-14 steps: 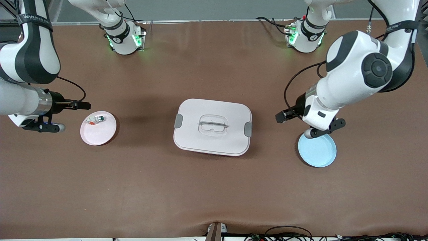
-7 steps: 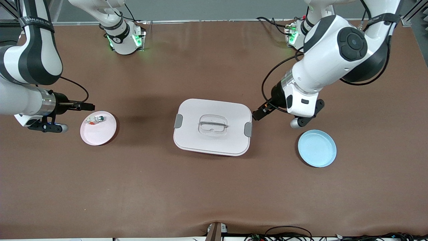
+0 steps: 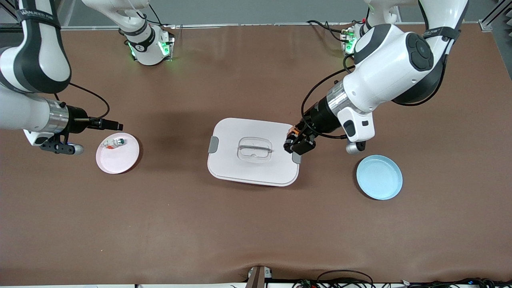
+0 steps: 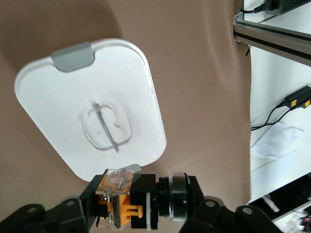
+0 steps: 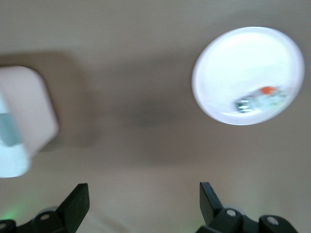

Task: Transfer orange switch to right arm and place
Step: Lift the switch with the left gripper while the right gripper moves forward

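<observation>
A brown table (image 3: 240, 224) holds 3 things in a row across its middle. Nearest the front camera, toward the left arm's end, lies an empty blue plate (image 3: 379, 177). A little farther, at the centre, sits a white box (image 3: 254, 151) with a lid, grey clips at both ends and a clear handle (image 3: 255, 149) on top. Toward the right arm's end, a pink plate (image 3: 117, 153) carries a small white-and-green part (image 3: 115, 143) with a red-orange bit.

The left gripper (image 3: 297, 141) hangs over the box's clip at the left arm's end, its fingers pinched on the switch (image 3: 295, 131); the left wrist view shows the switch (image 4: 141, 206), black with a clear and orange end, clamped crosswise between the fingers above the lid's edge.

The right gripper (image 3: 113, 125) hovers over the table just beside the pink plate's farther rim, its fingers (image 5: 77, 203) spread wide with nothing between them.
</observation>
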`<state>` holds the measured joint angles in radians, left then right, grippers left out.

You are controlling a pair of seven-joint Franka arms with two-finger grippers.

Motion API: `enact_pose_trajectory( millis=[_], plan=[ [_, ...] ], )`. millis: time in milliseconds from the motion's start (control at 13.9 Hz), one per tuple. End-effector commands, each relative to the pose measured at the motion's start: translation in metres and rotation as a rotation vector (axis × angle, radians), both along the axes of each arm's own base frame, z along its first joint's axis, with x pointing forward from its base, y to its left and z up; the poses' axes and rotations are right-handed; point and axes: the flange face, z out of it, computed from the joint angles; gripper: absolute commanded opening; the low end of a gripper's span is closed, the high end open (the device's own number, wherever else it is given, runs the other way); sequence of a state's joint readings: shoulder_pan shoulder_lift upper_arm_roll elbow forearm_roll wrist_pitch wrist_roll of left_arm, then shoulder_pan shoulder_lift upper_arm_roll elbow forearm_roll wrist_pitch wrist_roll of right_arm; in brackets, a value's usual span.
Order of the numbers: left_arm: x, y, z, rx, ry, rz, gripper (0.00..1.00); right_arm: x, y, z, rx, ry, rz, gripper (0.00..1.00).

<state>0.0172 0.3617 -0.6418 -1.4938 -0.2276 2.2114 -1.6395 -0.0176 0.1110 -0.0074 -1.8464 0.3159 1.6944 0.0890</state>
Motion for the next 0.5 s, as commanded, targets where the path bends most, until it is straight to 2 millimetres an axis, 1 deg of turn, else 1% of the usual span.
enact_pose_trajectory(
  millis=[0, 72, 144, 216, 360, 432],
  plan=[
    [0.000, -0.022, 0.003, -0.078, 0.011, 0.069, 0.28, -0.007, 0.025, 0.019, 0.114, -0.041, -0.039, 1.00],
    [-0.001, -0.030, 0.002, -0.098, 0.010, 0.092, 0.28, -0.006, 0.038, 0.023, 0.132, -0.063, -0.037, 1.00],
    [-0.002, -0.037, 0.002, -0.116, 0.006, 0.108, 0.28, -0.005, 0.042, 0.023, 0.141, -0.073, -0.044, 1.00],
    [-0.005, -0.045, 0.000, -0.131, 0.008, 0.119, 0.28, -0.002, 0.052, 0.026, 0.168, -0.097, -0.053, 1.00],
    [-0.009, -0.057, 0.003, -0.165, 0.007, 0.152, 0.28, -0.006, 0.080, 0.034, 0.259, -0.150, -0.087, 1.00],
    [-0.012, -0.065, 0.007, -0.183, 0.007, 0.167, 0.28, -0.008, 0.093, 0.035, 0.274, -0.177, -0.093, 1.00]
  ],
)
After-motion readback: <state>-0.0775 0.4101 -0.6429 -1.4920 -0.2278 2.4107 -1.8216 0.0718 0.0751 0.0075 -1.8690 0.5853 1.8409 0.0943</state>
